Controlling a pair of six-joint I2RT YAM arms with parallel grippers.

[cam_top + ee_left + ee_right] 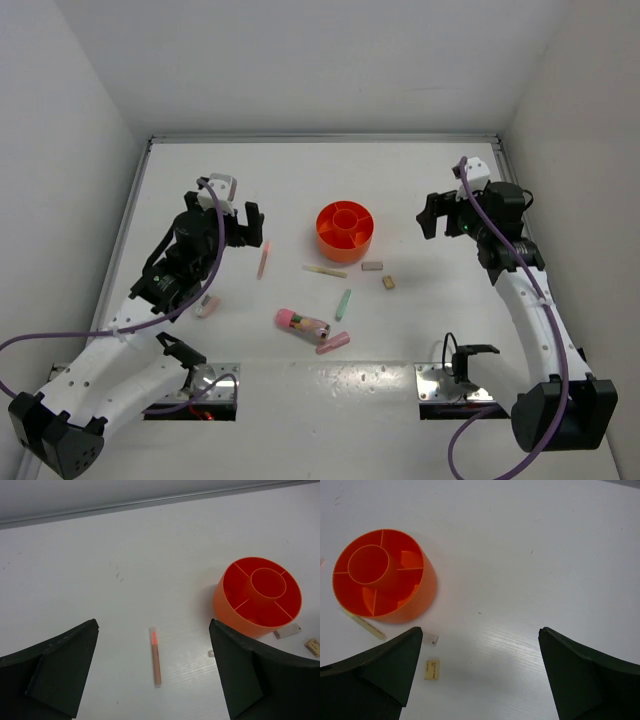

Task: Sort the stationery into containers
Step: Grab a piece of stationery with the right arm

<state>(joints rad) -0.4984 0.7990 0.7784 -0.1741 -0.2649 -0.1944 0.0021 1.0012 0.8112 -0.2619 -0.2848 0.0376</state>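
The round orange tub (345,230) with a central well and divided compartments stands mid-table and looks empty. My left gripper (245,228) is open and empty, above a thin pink stick (264,260), which lies between its fingers in the left wrist view (155,656). My right gripper (435,215) is open and empty, to the right of the tub. A cream stick (325,271), a green stick (343,304), a pink-capped tube (302,322) and another pink stick (333,343) lie in front of the tub. Two small beige blocks (372,266) (388,282) lie to its front right.
One more small pink item (207,306) lies beside the left arm. The tub (260,596) is right of the left gripper (154,630). In the right wrist view the tub (380,580), the cream stick (364,624) and a beige block (432,670) lie left of the right gripper (481,632). White walls enclose the table.
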